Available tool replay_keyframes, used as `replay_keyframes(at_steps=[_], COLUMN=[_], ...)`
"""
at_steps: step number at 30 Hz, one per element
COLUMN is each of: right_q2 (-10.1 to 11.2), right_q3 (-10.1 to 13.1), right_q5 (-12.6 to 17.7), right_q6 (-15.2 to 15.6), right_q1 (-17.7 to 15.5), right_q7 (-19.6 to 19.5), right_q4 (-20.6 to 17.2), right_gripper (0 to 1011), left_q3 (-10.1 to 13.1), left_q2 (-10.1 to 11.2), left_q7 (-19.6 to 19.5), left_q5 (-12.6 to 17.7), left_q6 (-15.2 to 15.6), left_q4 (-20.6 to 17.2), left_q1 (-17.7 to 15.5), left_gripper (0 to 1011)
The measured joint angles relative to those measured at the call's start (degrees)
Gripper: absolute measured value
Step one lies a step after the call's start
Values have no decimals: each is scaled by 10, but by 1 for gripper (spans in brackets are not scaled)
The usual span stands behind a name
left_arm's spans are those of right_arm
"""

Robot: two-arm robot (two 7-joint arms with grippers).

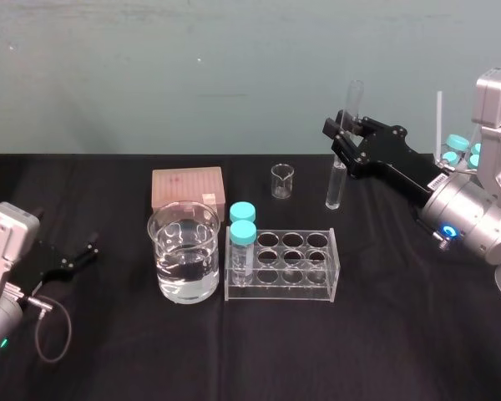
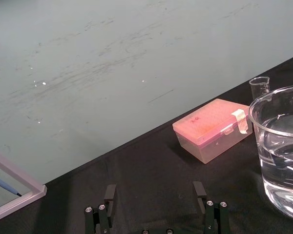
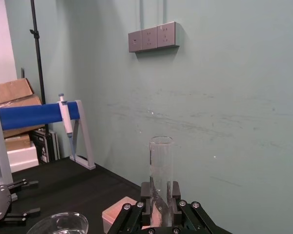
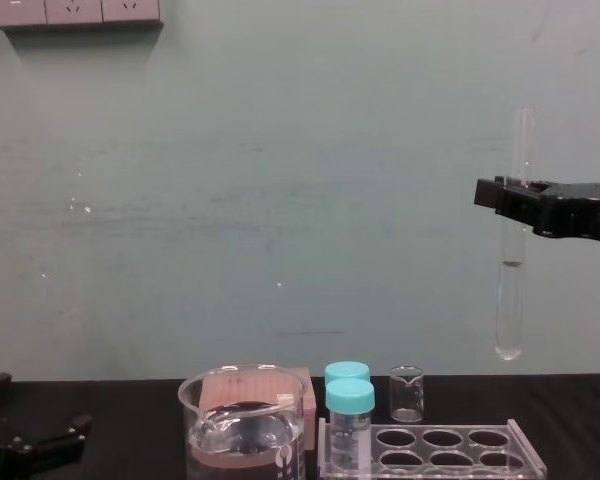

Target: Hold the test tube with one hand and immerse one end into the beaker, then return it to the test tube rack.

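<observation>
My right gripper (image 1: 343, 138) is shut on the test tube (image 1: 335, 189), gripping it around its upper middle. The clear tube (image 4: 508, 305) hangs upright, well above the table, over the right end of the test tube rack (image 4: 525, 447). In the right wrist view the tube (image 3: 160, 161) rises between the black fingers (image 3: 146, 191). The wide beaker (image 1: 184, 251), part full of clear liquid, stands left of the clear rack (image 1: 331, 269). My left gripper (image 1: 85, 253) rests open on the table at the far left, apart from the beaker (image 2: 283, 146).
Two vials with turquoise caps (image 1: 243, 236) stand in the rack's left holes. A pink box (image 1: 188, 187) and a tiny beaker (image 1: 282, 180) sit behind. More capped vials (image 1: 459, 145) stand at the back right. A pipette stand (image 3: 39, 114) is at the table's far side.
</observation>
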Motion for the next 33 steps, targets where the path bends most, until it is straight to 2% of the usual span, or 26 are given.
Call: replay_keyframes(at_steps=[33], right_q2=[2], right_q3=[0], right_q5=[0], right_q6=[2], right_q1=[2], right_q7=[3], right_q4=[6], right_gripper=[227], left_q3=[0], left_q2=[0], left_q7=[0], left_q5=[0], left_q6=[0], left_q4=[0], left_q1=[0], left_gripper=[1000])
